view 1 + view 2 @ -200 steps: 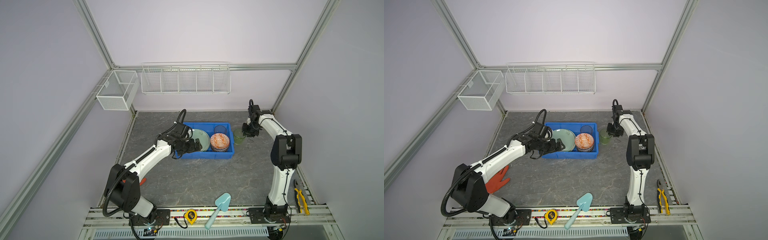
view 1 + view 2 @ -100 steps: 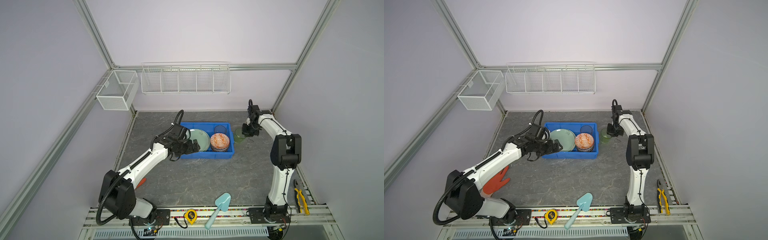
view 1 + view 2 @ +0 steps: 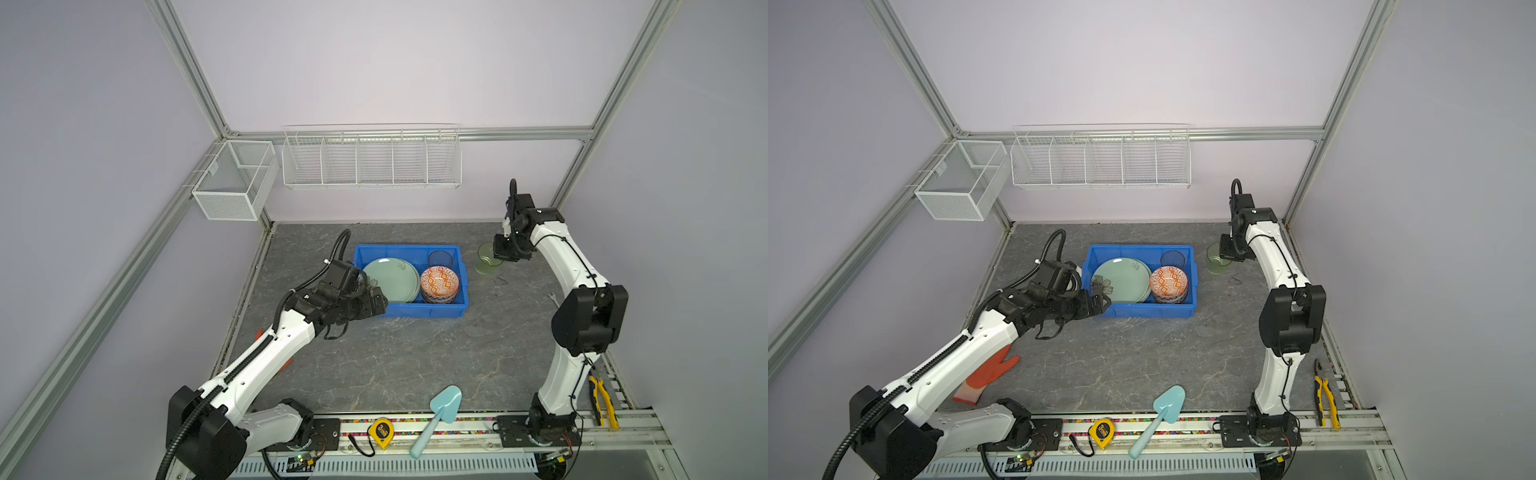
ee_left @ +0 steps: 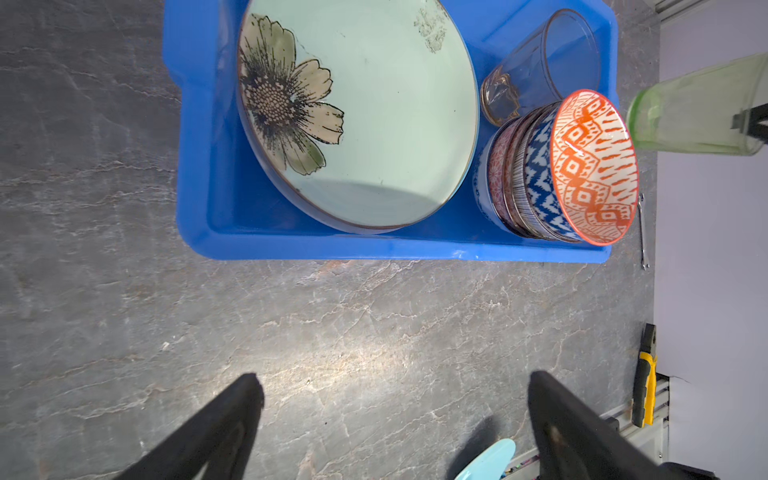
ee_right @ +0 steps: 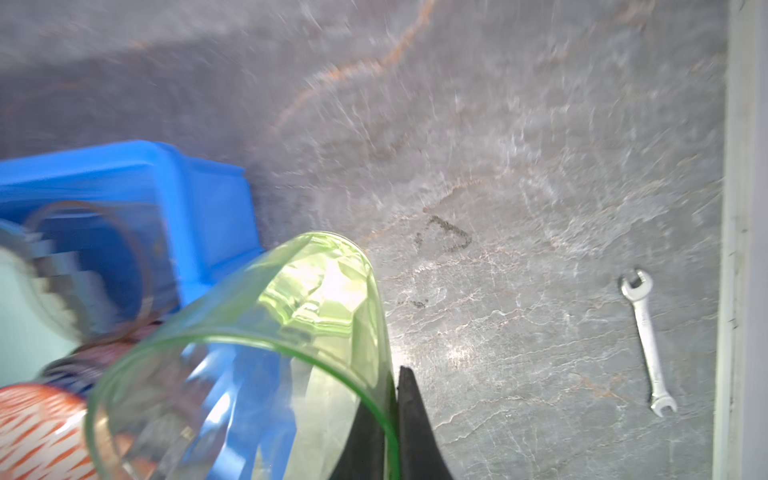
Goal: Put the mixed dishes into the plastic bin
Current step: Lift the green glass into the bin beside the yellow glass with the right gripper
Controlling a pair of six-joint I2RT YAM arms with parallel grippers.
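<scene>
Sitting in blue bin point(image 4: 374, 249), one mint plate point(image 4: 374, 124), one amber cup point(image 4: 540, 70), seemingly four nested bowls point(image 4: 540, 174), one green cup point(image 5: 316, 291) just outside bin, rim pinched by right gripper point(image 5: 392, 399), left gripper point(image 4: 395, 395) splayed, empty.

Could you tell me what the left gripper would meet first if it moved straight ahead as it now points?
Probably the near wall of the blue bin: the open left gripper points at it across bare tabletop. If it rides higher, the mint plate instead.
</scene>
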